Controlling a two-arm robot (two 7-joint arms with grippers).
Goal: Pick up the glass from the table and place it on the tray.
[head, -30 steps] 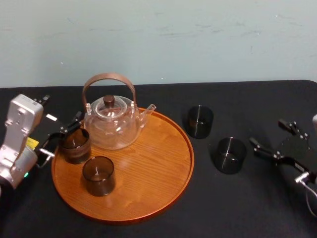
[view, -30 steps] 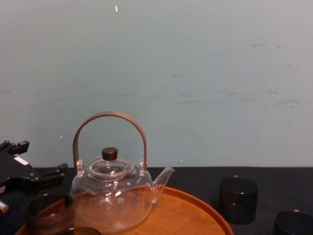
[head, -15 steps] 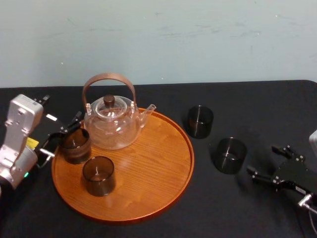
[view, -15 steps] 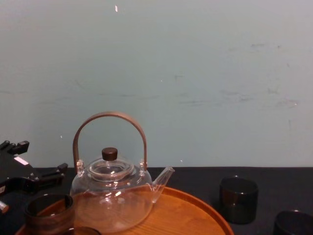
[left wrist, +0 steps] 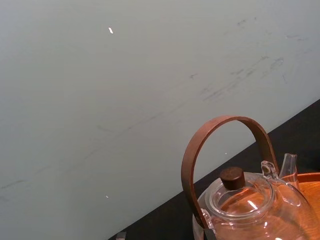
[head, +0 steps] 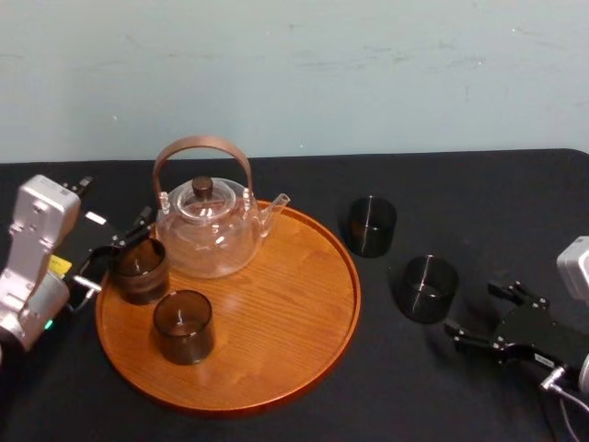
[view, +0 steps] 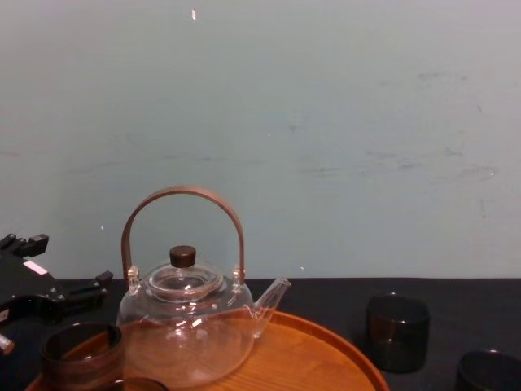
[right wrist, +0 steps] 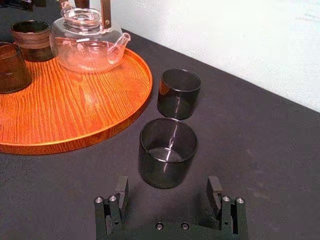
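Note:
Two dark smoky glasses stand on the black table right of the tray (head: 342,308). The nearer glass (head: 428,288) (right wrist: 167,152) is upright just ahead of my right gripper (head: 480,313) (right wrist: 167,181). That gripper is open; its fingertips (right wrist: 121,186) have not yet reached the glass. The farther glass (head: 371,226) (right wrist: 179,93) stands behind it. My left gripper (head: 112,253) is open at the tray's left edge, beside a glass (head: 140,270) on the tray. Another glass (head: 183,325) stands in front of that one.
A clear glass teapot (head: 210,230) (view: 186,326) with an arched brown handle stands at the tray's back left. The tray's right half (right wrist: 75,115) is bare wood. A pale wall rises behind the table.
My right gripper has moved left and closer to me, coming up to the nearer table glass, still open. The left arm and all glasses have stayed put.

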